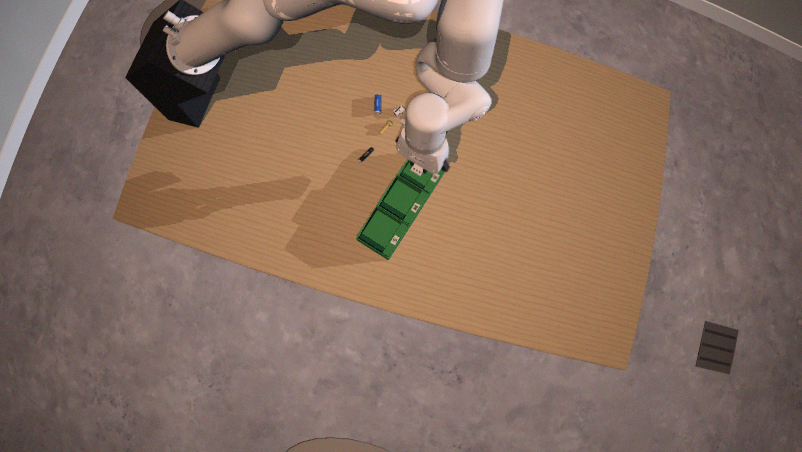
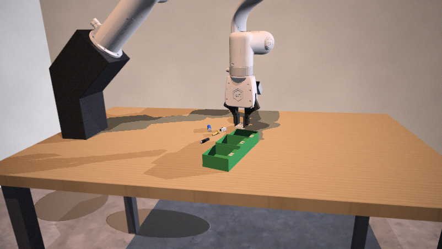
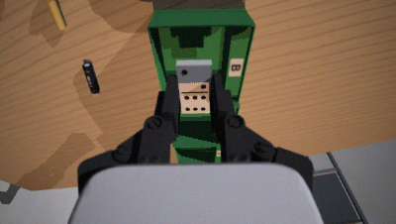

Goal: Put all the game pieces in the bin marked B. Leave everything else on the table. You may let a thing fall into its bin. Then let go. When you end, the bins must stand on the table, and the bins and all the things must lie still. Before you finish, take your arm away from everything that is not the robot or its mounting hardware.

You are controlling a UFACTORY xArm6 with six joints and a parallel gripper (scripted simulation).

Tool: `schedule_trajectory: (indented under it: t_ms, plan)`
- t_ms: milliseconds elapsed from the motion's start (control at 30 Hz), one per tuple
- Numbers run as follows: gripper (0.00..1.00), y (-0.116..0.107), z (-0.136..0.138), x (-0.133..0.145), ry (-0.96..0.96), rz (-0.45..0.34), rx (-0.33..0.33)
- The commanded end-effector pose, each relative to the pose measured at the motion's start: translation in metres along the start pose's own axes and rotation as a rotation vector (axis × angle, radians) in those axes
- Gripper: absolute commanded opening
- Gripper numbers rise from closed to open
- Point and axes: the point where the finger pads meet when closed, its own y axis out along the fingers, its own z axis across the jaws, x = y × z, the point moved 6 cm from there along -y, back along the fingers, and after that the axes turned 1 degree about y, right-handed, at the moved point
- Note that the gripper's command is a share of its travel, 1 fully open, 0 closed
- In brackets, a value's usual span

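Note:
My gripper (image 3: pixel 194 88) is shut on a domino (image 3: pixel 194 93), a cream tile with black pips and a grey end. It holds the domino over the end compartment of the green three-part bin (image 3: pixel 200 45), the one with the label B (image 3: pixel 236 66). From the side, the gripper (image 2: pixel 241 123) hangs just above the far end of the bin (image 2: pixel 230 149), with the domino (image 2: pixel 238 126) clear of the rim. From above, the wrist hides most of the gripper (image 1: pixel 424 162). A small white piece (image 1: pixel 399 110) lies on the table near the bin; I cannot tell what it is.
A blue battery (image 1: pixel 377 103), a yellow screw (image 1: pixel 385 126) and a black cylinder (image 1: pixel 365 154) lie on the table left of the bin (image 1: pixel 400 206). The black cylinder also shows in the wrist view (image 3: pixel 90 76). The arm's black base block (image 2: pixel 79 86) stands at the far left.

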Motion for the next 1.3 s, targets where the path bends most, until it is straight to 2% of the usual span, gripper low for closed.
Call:
schedule_trajectory:
  t_ms: [0,800,1267]
  plan:
    - [0.00,0.005,0.001,0.000,0.000,0.003,-0.005]
    - [0.00,0.048,0.001,0.000,0.000,0.003,-0.005]
    - [0.00,0.048,0.000,0.001,0.000,0.003,-0.005]
